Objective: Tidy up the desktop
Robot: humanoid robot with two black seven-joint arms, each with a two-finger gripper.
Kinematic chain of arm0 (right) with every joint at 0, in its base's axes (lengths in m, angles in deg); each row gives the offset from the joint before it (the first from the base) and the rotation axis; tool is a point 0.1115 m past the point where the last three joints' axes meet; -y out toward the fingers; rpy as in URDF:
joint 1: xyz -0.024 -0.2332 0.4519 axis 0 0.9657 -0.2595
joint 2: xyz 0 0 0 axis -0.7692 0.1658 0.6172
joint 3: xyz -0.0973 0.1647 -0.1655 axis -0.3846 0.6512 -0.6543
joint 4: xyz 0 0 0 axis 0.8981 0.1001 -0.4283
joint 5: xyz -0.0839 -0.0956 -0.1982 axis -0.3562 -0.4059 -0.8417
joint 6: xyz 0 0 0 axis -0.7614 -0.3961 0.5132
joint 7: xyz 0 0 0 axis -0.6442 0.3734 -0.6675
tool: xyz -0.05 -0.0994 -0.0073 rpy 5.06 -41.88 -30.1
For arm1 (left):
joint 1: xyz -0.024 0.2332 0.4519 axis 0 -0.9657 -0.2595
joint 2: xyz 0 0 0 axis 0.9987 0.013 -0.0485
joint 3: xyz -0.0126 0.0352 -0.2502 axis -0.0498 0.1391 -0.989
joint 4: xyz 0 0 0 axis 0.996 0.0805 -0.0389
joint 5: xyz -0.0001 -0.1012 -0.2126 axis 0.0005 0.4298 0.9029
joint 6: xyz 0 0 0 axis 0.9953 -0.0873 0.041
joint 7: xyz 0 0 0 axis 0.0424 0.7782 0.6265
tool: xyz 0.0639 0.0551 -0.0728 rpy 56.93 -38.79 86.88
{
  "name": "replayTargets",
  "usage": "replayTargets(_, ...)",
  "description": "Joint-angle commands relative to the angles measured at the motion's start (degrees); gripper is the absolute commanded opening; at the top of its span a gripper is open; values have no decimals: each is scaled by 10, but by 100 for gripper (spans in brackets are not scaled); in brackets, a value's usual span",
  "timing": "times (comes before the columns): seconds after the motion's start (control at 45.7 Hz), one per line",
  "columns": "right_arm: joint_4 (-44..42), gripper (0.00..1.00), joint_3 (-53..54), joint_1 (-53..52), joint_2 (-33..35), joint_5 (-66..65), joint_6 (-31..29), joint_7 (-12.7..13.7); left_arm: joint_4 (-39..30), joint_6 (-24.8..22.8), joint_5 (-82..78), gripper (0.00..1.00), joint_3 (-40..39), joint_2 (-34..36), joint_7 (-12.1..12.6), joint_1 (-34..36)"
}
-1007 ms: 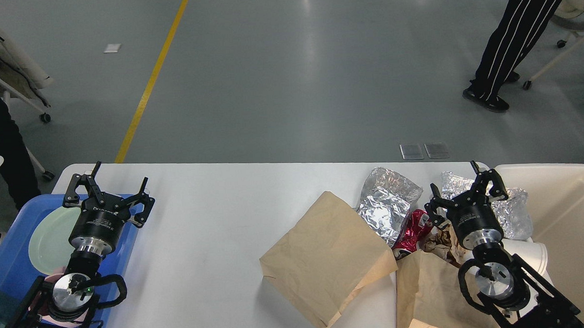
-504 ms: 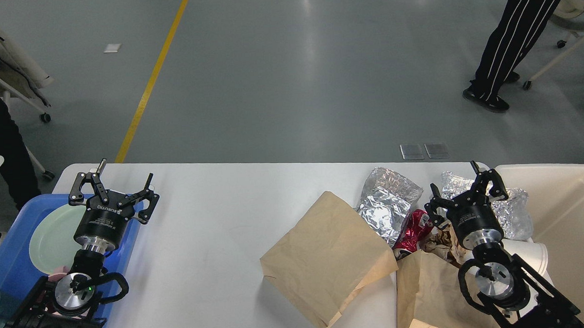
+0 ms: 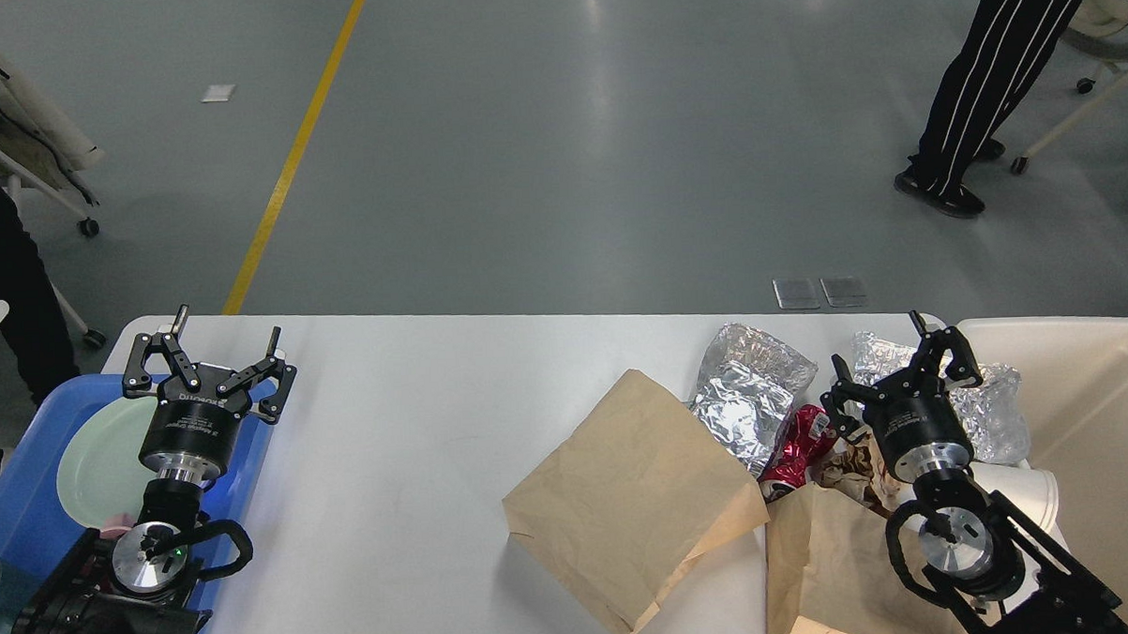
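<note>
The desktop is a wide white tabletop. On its right lie a brown paper bag, a second brown bag, crumpled foil, more foil, a red wrapper and a white cup. My left gripper is open and empty, above the far right rim of the blue tray. My right gripper is open and empty, above the litter between the two foil pieces.
The blue tray holds a pale green plate and a pink item. A cream bin stands at the desk's right end. A person's legs stand on the floor beyond, and a chair at far left.
My left gripper has shifted slightly toward the desk's far left corner. The right arm has not moved.
</note>
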State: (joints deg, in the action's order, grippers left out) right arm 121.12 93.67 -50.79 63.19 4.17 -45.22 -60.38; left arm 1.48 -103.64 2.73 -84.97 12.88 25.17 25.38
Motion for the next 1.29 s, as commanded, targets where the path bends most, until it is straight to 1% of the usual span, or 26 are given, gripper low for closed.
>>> replayTargets(0.0,0,100,0,0,0,0,0,0,0,-1,2,96,-1,-1,1,0)
replayTargets(0.832,0,100,-1,-1,0,0,0,0,0,-1,11,96,0,-1,1,-1)
replayTargets(0.942,-32,100,2,-30,-3,1,1,5,-1,-1,11,96,0,-1,1,-1)
replayTargets(1.051,-91,100,-5,-70,4,13,-1,4,-1,-1,11,96,0,-1,1,-1)
replayTargets(1.139,-92,100,2,-84,17,22,3,3,-1,-1,11,96,0,-1,1,-1)
replayTargets(1.27,-89,100,8,-86,78,37,0,2,-1,-1,11,96,0,-1,1,-1)
